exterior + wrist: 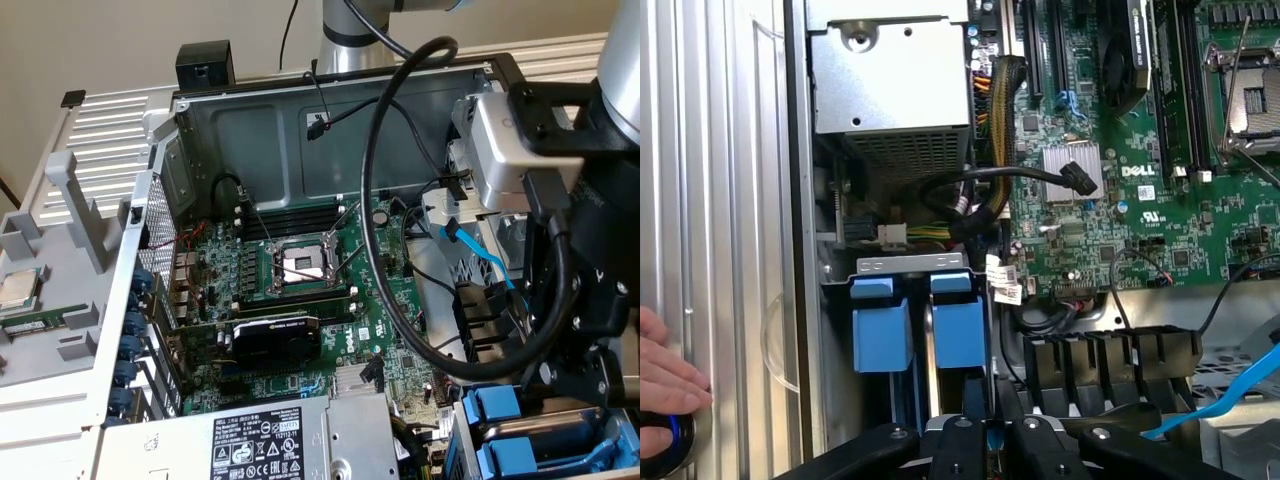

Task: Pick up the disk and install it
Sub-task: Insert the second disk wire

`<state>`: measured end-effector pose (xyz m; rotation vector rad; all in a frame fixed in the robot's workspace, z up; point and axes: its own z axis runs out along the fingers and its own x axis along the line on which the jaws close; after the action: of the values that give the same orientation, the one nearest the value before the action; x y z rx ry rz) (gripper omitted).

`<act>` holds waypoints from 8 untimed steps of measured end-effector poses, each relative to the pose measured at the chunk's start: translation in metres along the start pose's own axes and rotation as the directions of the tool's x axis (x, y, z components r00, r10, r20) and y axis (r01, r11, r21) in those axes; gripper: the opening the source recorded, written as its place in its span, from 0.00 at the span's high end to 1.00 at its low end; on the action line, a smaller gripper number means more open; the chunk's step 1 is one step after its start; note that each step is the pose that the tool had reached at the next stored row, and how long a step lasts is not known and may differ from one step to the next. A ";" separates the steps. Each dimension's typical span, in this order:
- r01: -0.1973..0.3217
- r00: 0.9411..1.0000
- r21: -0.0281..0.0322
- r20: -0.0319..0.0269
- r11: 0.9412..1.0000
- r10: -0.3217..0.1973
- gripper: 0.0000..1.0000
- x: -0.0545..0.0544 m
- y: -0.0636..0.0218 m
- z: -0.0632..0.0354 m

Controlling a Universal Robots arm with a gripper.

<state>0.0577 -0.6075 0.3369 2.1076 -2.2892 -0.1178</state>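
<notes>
Wrist view: the claw [985, 440] is open and empty, short of the blue frame of the disk [960, 330], which stands on edge in the drive bay beside a second blue carrier [880, 325]. Beyond them lie the power-supply box [890, 75] and the green motherboard [1110, 200]. A person's hand [665, 375] rests on the ribbed table [710, 200].

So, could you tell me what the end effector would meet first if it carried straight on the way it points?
Probably the blue drive frames in the bay just ahead of the end effector; depth is hard to judge.
</notes>
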 end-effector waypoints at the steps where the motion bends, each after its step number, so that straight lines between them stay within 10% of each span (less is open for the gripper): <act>1: 0.000 1.000 0.000 0.000 1.000 0.000 0.83 0.000 0.0000 0.0000; 8: -0.003 1.000 0.000 0.001 1.000 0.003 0.83 0.000 0.0001 0.0000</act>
<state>0.0576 -0.6075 0.3369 2.1050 -2.2923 -0.1180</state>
